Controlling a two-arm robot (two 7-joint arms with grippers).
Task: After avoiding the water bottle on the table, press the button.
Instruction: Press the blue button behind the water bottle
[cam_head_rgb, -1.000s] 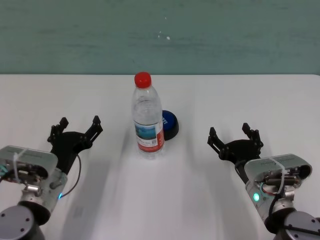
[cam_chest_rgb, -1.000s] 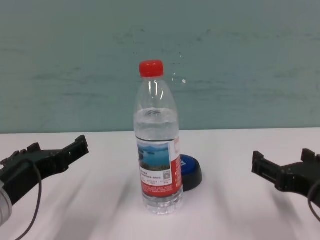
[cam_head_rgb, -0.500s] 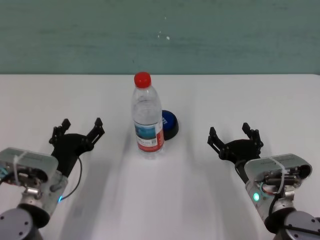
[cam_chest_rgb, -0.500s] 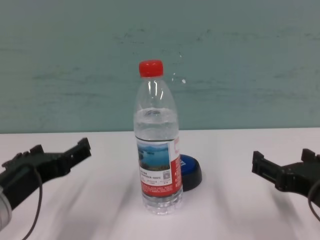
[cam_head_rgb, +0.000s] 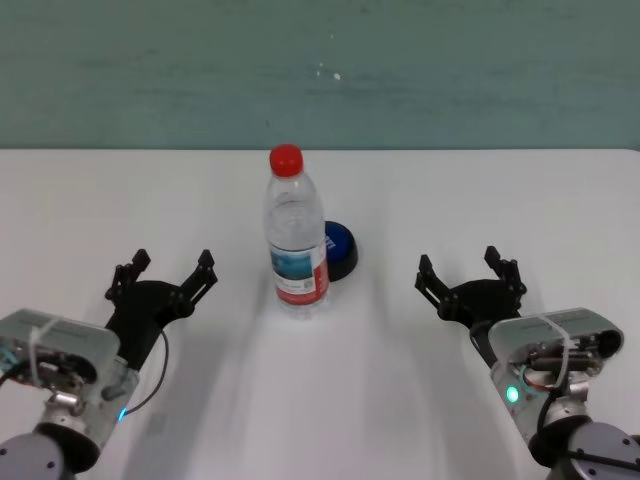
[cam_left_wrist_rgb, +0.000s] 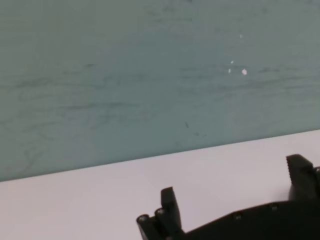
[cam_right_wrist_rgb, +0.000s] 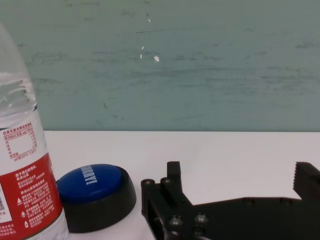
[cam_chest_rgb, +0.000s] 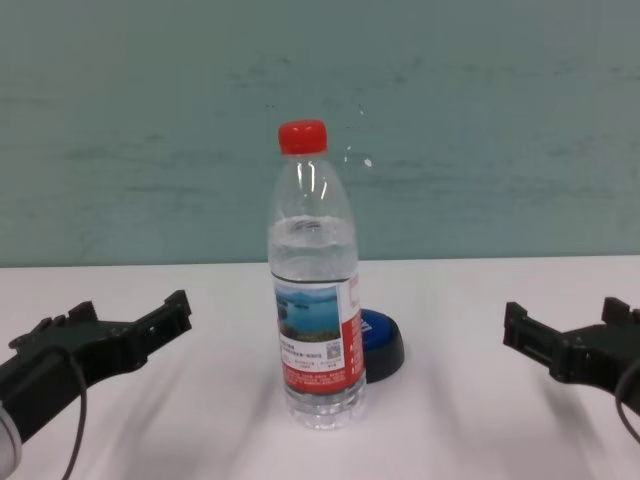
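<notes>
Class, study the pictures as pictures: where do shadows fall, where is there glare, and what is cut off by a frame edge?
Head view: soft grey shadow streaks run toward the camera from the water bottle across the table. Chest view: bright glints on the bottle's shoulder; the button is half hidden behind it. Right wrist view: the bottle is cropped at the edge. Left wrist view: the left gripper is cropped.

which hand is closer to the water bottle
The left hand: its open fingers sit nearer the water bottle than the right hand, also open, farther out.
</notes>
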